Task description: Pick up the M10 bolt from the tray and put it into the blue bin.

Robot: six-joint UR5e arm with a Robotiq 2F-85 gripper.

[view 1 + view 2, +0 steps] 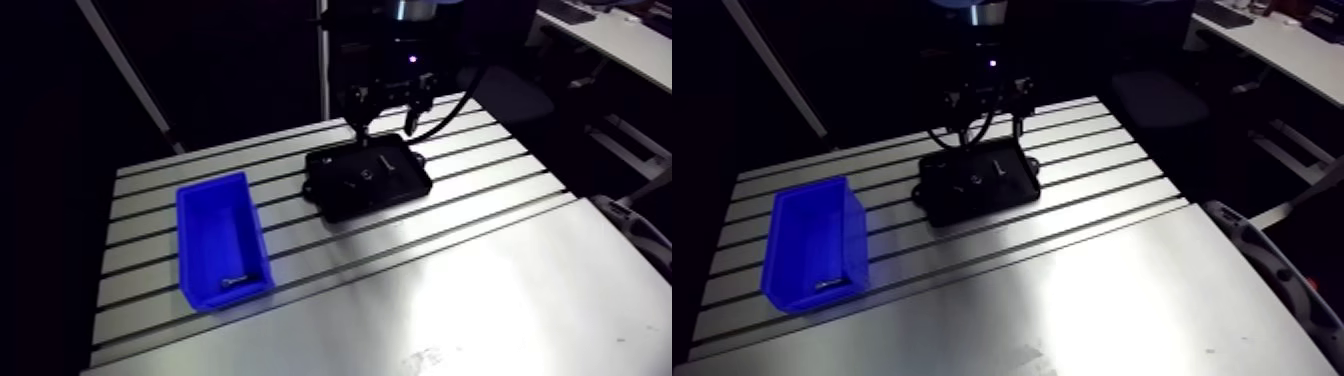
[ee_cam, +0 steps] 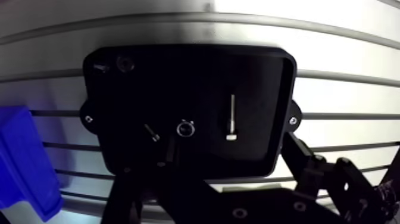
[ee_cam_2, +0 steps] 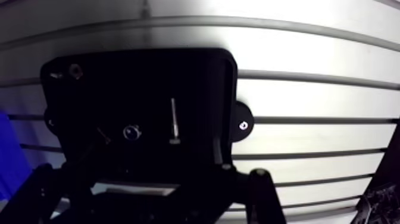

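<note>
Slotted table (image 1: pixel 480 250) | pincer (image 1: pixel 386 126) points straight down over black tray (image 1: pixel 395 190); spread wide, holding nothing; blue bin (image 1: pixel 212 225) well apart

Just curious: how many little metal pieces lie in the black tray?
5. A long bolt, a ring beside it, a short screw next to the ring, and a tiny screw and round piece together in a far corner. Dark spots may hide more.

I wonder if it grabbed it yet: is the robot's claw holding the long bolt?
No, the long bolt lies flat in the black tray, and the open gripper holds nothing.
</note>
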